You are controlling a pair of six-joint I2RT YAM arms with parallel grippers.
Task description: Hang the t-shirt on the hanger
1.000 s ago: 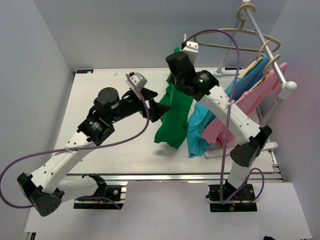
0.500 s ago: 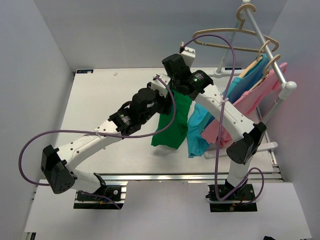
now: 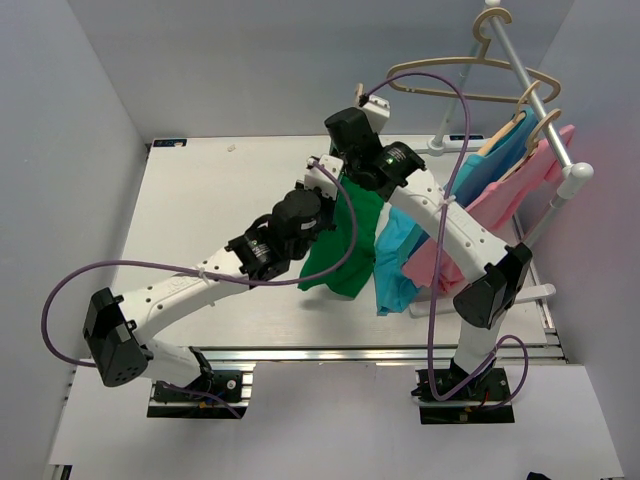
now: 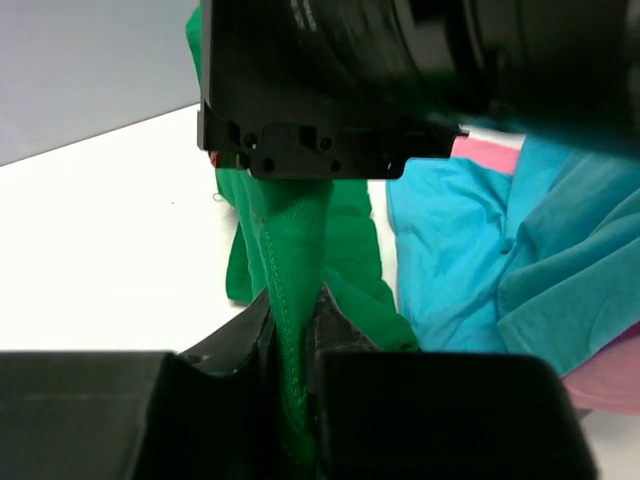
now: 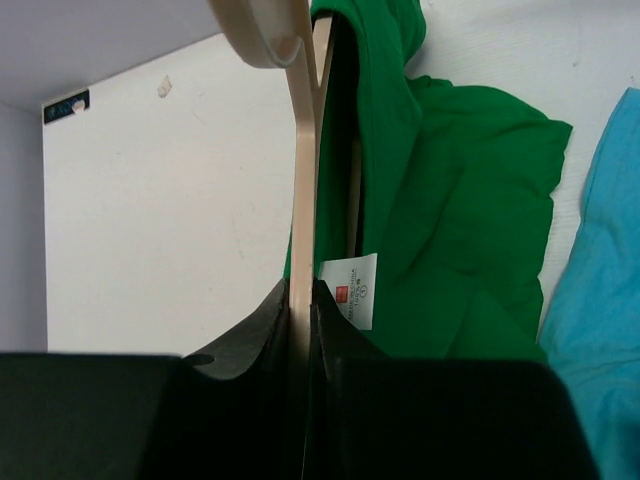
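Observation:
The green t-shirt [image 3: 345,250] hangs in a bunched drape above the table, slung on the beige hanger [image 5: 300,180]. My right gripper [image 5: 302,290] is shut on a thin bar of that hanger, with the shirt [image 5: 450,220] and its white label [image 5: 350,290] just to the right of the jaws. In the top view the right gripper [image 3: 345,150] sits at the top of the drape and hides most of the hanger. My left gripper [image 3: 325,192] has come in from the left. Its jaws [image 4: 292,300] are shut on a stitched edge of the t-shirt [image 4: 300,230], right under the right gripper's body.
A clothes rack [image 3: 575,178] stands at the right of the table. A light blue garment [image 3: 400,255] and a pink garment [image 3: 450,250] hang from it, close beside the t-shirt. An empty beige hanger [image 3: 470,95] hangs at the rack's top. Purple cables loop off both arms.
The left arm has swung right to the t-shirt, and its jaws have gone from wide open to shut on the green cloth. The right arm shifted slightly left and kept its grip on the hanger.

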